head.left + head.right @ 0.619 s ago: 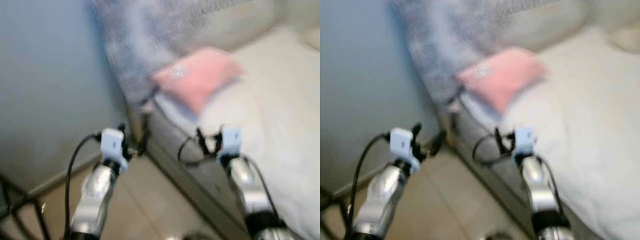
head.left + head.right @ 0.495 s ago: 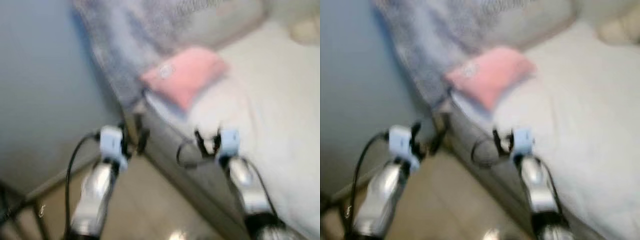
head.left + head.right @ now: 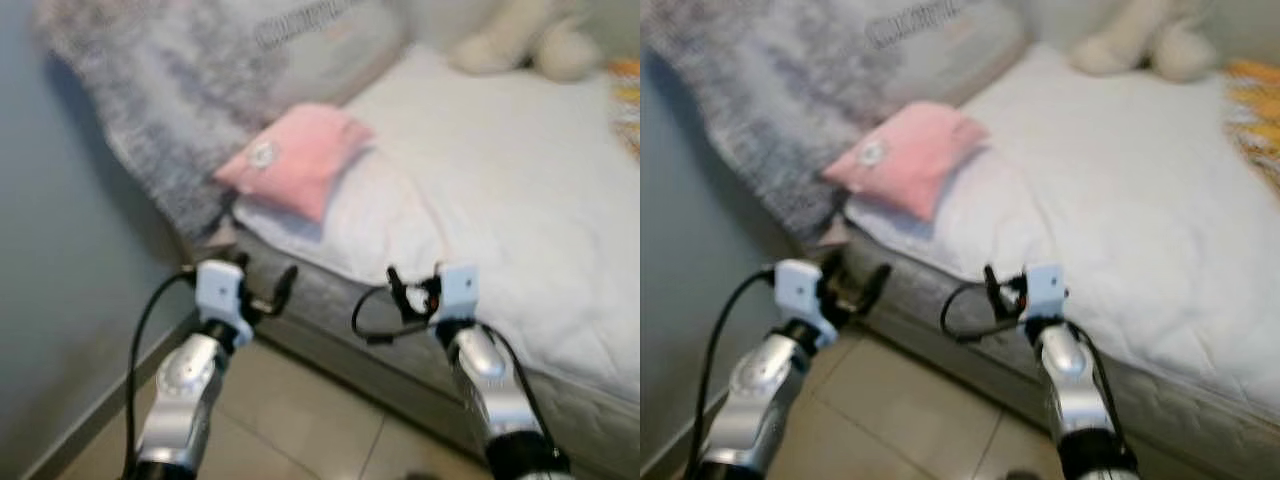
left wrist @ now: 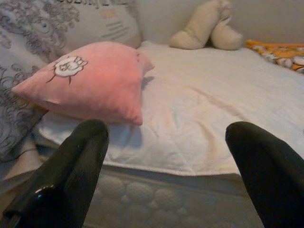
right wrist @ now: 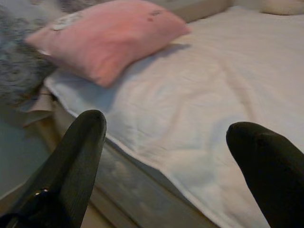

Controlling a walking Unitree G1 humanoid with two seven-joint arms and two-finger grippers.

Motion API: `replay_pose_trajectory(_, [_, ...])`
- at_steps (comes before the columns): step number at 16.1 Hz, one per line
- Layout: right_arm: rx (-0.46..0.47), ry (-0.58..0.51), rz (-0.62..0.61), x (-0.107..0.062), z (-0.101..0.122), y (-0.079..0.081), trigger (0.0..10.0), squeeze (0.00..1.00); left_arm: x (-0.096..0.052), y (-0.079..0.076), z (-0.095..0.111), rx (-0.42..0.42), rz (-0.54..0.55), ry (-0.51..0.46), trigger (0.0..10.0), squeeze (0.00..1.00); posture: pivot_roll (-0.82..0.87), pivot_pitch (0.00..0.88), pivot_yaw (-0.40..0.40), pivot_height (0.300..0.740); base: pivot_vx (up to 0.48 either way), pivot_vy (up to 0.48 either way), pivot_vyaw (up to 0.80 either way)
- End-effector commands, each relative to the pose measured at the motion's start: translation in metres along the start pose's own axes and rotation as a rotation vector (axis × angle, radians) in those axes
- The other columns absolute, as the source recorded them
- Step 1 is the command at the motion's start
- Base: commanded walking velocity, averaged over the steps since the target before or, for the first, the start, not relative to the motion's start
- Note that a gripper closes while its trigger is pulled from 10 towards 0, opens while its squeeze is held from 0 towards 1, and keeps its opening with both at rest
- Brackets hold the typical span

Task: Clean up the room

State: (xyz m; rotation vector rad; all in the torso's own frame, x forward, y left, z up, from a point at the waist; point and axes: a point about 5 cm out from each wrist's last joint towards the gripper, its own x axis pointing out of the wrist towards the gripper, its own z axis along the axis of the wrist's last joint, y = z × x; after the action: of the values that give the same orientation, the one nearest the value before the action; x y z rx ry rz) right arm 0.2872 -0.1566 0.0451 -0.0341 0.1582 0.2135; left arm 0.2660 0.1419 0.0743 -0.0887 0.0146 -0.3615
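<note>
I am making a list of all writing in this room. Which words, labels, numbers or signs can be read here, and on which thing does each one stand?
Grey patterned pillow: a line of dark lettering along its top edge, cut off and too blurred to read.
Pink square cushion: a small white animal drawing, no words.
Nothing else here can be read.

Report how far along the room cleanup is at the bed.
Done: nothing visibly tidied yet. In hand: nothing; the left gripper and right gripper are open and empty, held at the bed's edge. Left: the pink pillow lies askew at the mattress corner, and a beige plush toy sits at the far end.
</note>
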Motion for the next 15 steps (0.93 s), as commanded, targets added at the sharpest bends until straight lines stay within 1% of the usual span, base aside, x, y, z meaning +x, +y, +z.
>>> replay_pose_trajectory(1, [-0.017, -0.032, -0.013, 0.002, 0.011, -0.008, 10.0, 0.00, 0.002, -0.005, -0.002, -0.012, -0.021, 0.011, 10.0, 0.00, -0.10, 0.000, 0.090, 0.740, 0.000, 0.480, -0.64])
replay_pose_trajectory(3, [-0.024, -0.031, -0.009, 0.002, 0.011, -0.010, 10.0, 0.00, 0.001, -0.006, -0.006, -0.012, -0.016, 0.022, 10.0, 0.00, -0.10, 0.000, 0.087, 0.740, 0.000, 0.000, -0.64])
replay_pose_trajectory(6, [-0.034, -0.031, -0.010, 0.001, 0.011, -0.011, 10.0, 0.00, 0.001, -0.005, -0.006, 0.014, -0.001, 0.024, 10.0, 0.00, -0.10, 0.000, 0.087, 0.740, 0.000, 0.000, -0.65])
replay_pose_trajectory(7, [-0.024, -0.060, -0.033, 0.000, 0.014, -0.012, 10.0, 0.00, 0.000, -0.002, -0.007, 0.009, 0.021, 0.026, 10.0, 0.00, -0.10, 0.000, 0.088, 0.740, 0.000, 0.000, -0.64])
replay_pose_trajectory(8, [0.013, -0.104, -0.076, -0.001, 0.020, -0.017, 10.0, 0.00, -0.002, 0.005, -0.007, 0.012, 0.071, 0.023, 10.0, 0.00, -0.10, 0.000, 0.092, 0.740, 0.000, 0.000, -0.64])
replay_pose_trajectory(9, [0.031, -0.177, -0.136, -0.006, 0.028, -0.026, 10.0, 0.00, -0.008, 0.019, -0.004, 0.002, 0.174, -0.002, 10.0, 0.00, -0.11, 0.000, 0.098, 0.740, 0.000, 0.000, -0.64])
replay_pose_trajectory(10, [0.031, -0.235, -0.186, -0.018, 0.032, -0.035, 10.0, 0.00, -0.022, 0.027, 0.006, 0.037, 0.223, -0.064, 10.0, 0.00, -0.11, 0.000, 0.101, 0.740, 0.000, 0.000, -0.66])
replay_pose_trajectory(11, [0.032, -0.240, -0.201, -0.021, 0.031, -0.038, 10.0, 0.00, -0.024, 0.026, 0.009, 0.058, 0.212, -0.077, 10.0, 0.00, -0.11, 0.000, 0.101, 0.740, 0.000, 0.000, -0.66])
replay_pose_trajectory(12, [0.033, -0.239, -0.273, -0.029, 0.028, -0.047, 10.0, 0.00, -0.029, 0.021, 0.017, 0.106, 0.173, -0.110, 10.0, 0.00, -0.10, 0.000, 0.103, 0.740, 0.000, 0.000, -0.71])
replay_pose_trajectory(13, [0.039, -0.215, -0.348, -0.035, 0.022, -0.056, 10.0, 0.00, -0.030, 0.020, 0.023, 0.122, 0.171, -0.126, 10.0, 0.00, -0.10, 0.000, 0.105, 0.740, 0.000, 0.000, 0.00])
replay_pose_trajectory(14, [0.038, -0.193, -0.370, -0.035, 0.018, -0.057, 10.0, 0.00, -0.029, 0.020, 0.025, 0.123, 0.176, -0.133, 10.0, 0.00, -0.10, 0.000, 0.105, 0.740, 0.000, 0.000, 0.00])
replay_pose_trajectory(15, [0.015, -0.157, -0.401, -0.034, 0.015, -0.058, 10.0, 0.00, -0.026, 0.019, 0.026, 0.136, 0.174, -0.128, 10.0, 0.00, -0.10, 0.000, 0.107, 0.740, 0.000, 0.000, 0.00])
